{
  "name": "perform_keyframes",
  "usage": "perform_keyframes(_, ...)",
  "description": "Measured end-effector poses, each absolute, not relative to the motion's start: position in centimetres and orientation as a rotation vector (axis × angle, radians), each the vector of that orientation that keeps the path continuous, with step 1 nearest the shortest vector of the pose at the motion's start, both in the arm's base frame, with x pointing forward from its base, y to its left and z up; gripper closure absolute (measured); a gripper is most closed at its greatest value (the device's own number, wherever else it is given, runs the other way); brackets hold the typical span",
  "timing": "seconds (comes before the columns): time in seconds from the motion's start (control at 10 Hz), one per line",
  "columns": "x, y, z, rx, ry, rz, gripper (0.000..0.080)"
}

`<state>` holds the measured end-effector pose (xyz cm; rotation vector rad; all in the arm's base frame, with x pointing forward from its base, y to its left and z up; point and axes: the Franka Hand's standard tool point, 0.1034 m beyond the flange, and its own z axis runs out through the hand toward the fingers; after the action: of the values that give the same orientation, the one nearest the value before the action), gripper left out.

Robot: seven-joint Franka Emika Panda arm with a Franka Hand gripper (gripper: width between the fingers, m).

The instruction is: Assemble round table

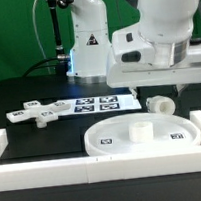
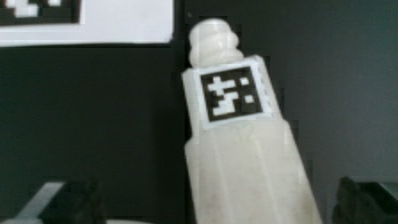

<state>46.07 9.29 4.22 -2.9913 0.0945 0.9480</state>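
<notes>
Wrist view: post (image 2: 235,150) beneath wide-spread gripper (image 2: 214,203)

The disc (image 1: 128,146) is white, with small black-and-white square tags (image 1: 106,141) at its nine and three o'clock in the exterior view. The cross-shaped piece (image 1: 40,113) is white too, dotted with the same pattern. The post (image 2: 235,160) is white and bears one black-and-white tag (image 2: 226,93). The marker board (image 1: 102,102) shows black squares with white figures on white. The table (image 1: 28,96) is black, the border wall (image 1: 56,170) white, the backdrop (image 1: 16,37) green, the arm (image 1: 166,21) white.
</notes>
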Motion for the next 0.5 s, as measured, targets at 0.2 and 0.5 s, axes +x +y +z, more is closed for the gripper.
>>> perform_keyframes(0.2,46.5,9.8,4.0,-2.944,0.047,1.042,0.0151)
perform_keyframes(0.5,46.4,10.1,3.2,-2.857,0.016,1.269,0.0151)
